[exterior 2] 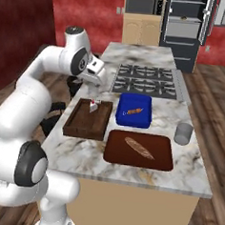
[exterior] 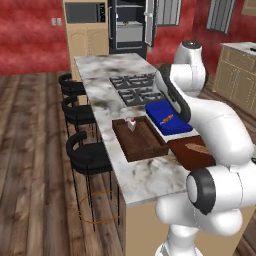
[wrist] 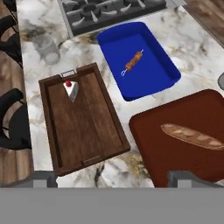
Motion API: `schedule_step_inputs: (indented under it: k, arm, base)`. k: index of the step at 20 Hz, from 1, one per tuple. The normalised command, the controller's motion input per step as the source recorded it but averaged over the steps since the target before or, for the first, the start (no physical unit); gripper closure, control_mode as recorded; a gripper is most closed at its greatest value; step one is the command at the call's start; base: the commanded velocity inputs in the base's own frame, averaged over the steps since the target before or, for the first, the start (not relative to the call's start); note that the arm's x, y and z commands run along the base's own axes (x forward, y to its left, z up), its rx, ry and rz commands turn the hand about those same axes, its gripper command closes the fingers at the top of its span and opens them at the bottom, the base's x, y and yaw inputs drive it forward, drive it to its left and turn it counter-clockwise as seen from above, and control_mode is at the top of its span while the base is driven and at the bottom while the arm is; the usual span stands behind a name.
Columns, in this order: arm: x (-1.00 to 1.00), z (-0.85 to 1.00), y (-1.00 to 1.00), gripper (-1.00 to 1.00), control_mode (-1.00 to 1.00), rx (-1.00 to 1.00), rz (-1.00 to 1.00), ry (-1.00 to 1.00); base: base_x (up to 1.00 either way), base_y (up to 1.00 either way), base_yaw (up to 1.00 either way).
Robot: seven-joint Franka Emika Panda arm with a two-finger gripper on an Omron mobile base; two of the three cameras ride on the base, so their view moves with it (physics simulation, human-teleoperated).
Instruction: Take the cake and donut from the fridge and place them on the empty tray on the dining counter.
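you are looking at the cake [wrist: 71, 90] sitting on the tray [wrist: 94, 131], near its far end, on the marbled table [exterior 2: 138, 54]. the end effector [exterior 2: 96, 90] is hanging above the counter, nearer the tray's other end, its fingers [wrist: 43, 178] spread apart and gripping nothing. a blue dish [wrist: 153, 74] with a skewer [wrist: 132, 64] is lying just beside the tray, and a loaf [wrist: 192, 136] is resting on a red-brown board [wrist: 175, 153]. the fridge [exterior: 129, 25] is standing open beyond the stove [exterior: 135, 87].

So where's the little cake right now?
The cake sits inside the wooden tray on the dining counter, near the tray's stove-side end, left of the blue dish in the hand view.
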Motion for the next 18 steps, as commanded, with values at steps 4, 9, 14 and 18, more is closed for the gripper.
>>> schedule_step_inputs:
  k: [4, 9, 14, 18]
  arm:
    - [-0.98, 0.00, 0.04, -1.00, -1.00, 0.00, 0.00, -0.06]
    - [-0.91, 0.00, 0.01, -1.00, -1.00, -0.03, 0.05, -0.17]
    - [-0.64, 0.01, 0.00, -1.00, -1.00, -0.11, 0.15, -0.49]
    - [-0.27, 0.00, 0.00, -1.00, -1.00, -0.12, 0.12, -0.63]
  base:
    - [0.00, 0.00, 0.00]
    - [0.00, 0.00, 0.00]
    - [0.00, 0.00, 0.00]
    - [0.00, 0.00, 0.00]
